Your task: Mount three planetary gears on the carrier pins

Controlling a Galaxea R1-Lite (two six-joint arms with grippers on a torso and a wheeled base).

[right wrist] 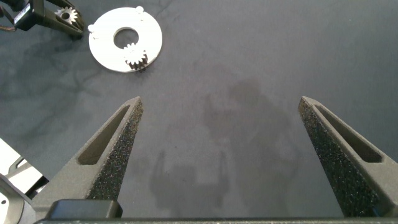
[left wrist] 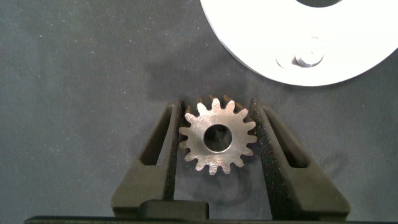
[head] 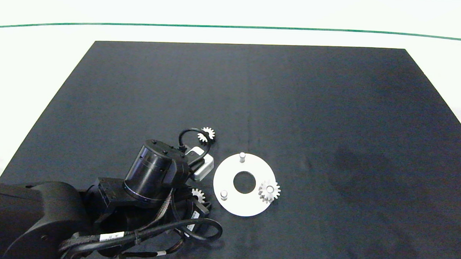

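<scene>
A silvery planetary gear [left wrist: 217, 138] sits flat between my left gripper's [left wrist: 217, 109] two fingers, whose pads press its teeth on both sides. In the head view this gear [head: 198, 196] is just left of the white carrier disc [head: 233, 204]. The disc has two bare carrier pins [head: 242, 156] [head: 223, 194]. One of them [left wrist: 308, 59] stands close beyond the held gear. A second gear [head: 269, 191] is seated at the disc's right rim. A third gear [head: 207, 134] lies on the mat, up and left of the disc. My right gripper [right wrist: 221, 106] hangs open over bare mat, far from the disc [right wrist: 102, 50].
A black mat [head: 331, 110] covers the white table. The left arm [head: 152, 172] and its looping cables [head: 196, 232] fill the lower left, and a cable arcs beside the loose third gear. The right arm is outside the head view.
</scene>
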